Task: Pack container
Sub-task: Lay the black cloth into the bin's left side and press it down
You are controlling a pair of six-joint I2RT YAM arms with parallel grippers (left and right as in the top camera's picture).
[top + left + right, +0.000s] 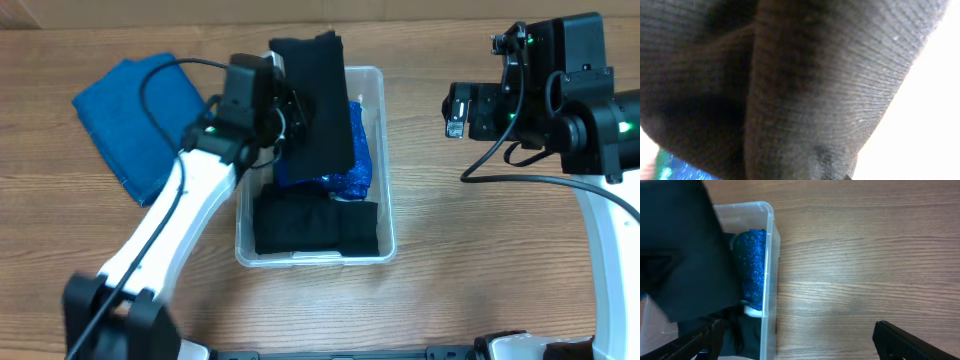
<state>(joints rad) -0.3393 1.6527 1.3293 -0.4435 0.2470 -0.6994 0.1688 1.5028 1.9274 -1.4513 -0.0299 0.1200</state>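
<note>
Hovering mid-frame, left gripper (287, 112) is pinching black cloth (318, 95) directly over the container (385, 160), long axis running top-bottom; right gripper (455, 112), spread wide, is sitting farther off @ frame right.

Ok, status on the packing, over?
Left gripper holding black cloth over container. Right gripper open, off to the side. Blue towel on table outside it.

Overhead looks straight down over the desk (480, 250); left wrist crowds black cloth (805, 90); right wrist, looking down, shares the container (770, 250) and its right wall with overhead.
</note>
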